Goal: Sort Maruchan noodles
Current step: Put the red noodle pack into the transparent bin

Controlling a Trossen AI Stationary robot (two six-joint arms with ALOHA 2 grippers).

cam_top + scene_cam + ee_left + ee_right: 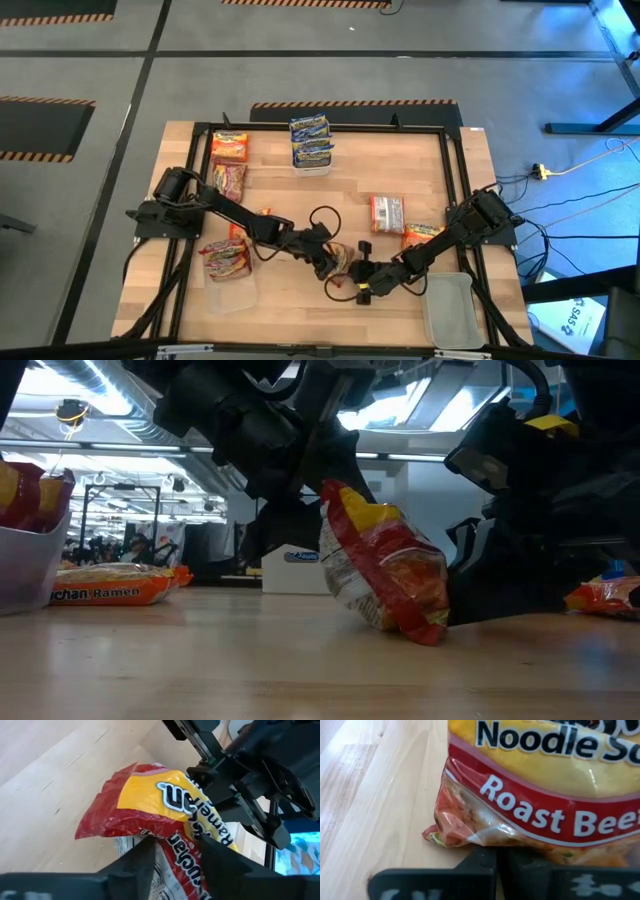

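Observation:
A red and yellow Maruchan noodle packet (385, 565) stands tilted near the table's middle front, between my two grippers (345, 260). My left gripper (175, 851) reaches in from the table's left (327, 256) and is closing on the packet's raised part. My right gripper (496, 856), fingers shut, comes from the right (363, 283) and meets the packet low down. Only the packet's lower end (425, 628) rests on the table. My left gripper is closing on the packet's raised part (176, 837) with its two fingers (142, 857), one on each side. It slants down from the table's left. The packet stands tilted with its lower end on the wood. My right gripper touches the packet's printed face at its lower edge (485, 840) with shut fingertips (482, 857), slanting down from the table's right. The packet leans over them.
A white tub of blue packets (310, 142) stands at the far edge, with orange packets (230, 148) beside it. A tub of red packets (228, 262) stands near left and a clear tub (448, 308) near right. Loose packets (387, 212) lie right of centre, near a black cable loop (322, 215).

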